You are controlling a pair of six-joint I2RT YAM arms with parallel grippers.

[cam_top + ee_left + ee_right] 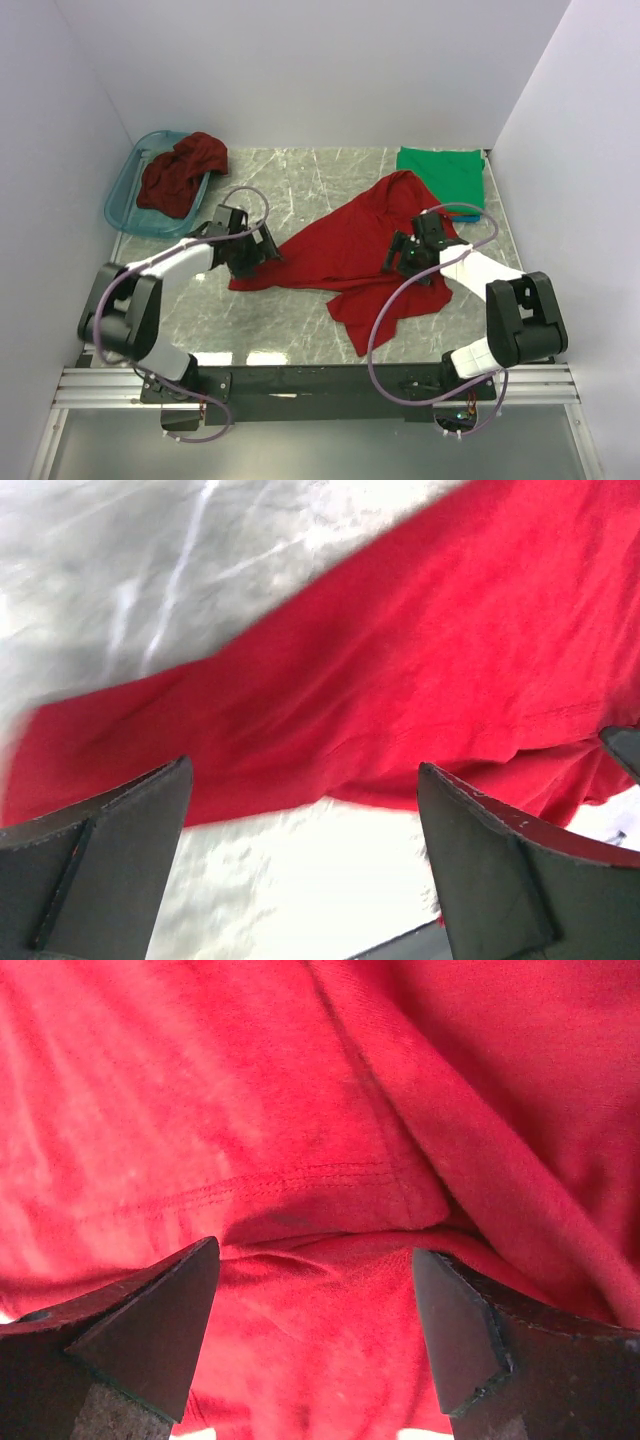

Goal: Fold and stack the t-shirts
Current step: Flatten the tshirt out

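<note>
Teal basket [122, 205] is holding a crumpled maroon shirt [180, 175], only showing on the top cam, while left tool [305, 830] and right tool [315, 1310] are gaping wide at the red shirt [340, 250].

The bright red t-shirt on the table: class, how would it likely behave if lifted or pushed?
Probably floppy: the red t-shirt lies rumpled, with folds. Likely light, being thin cloth. Pushed, it would probably bunch up, not slide whole.

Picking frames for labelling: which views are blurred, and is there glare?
Left wrist view: blurred, table streaked and washed out, red t-shirt edge soft. Right wrist view: close, slightly soft, stitching still readable. Top view: sharp, evenly lit, no harsh glare.
</note>
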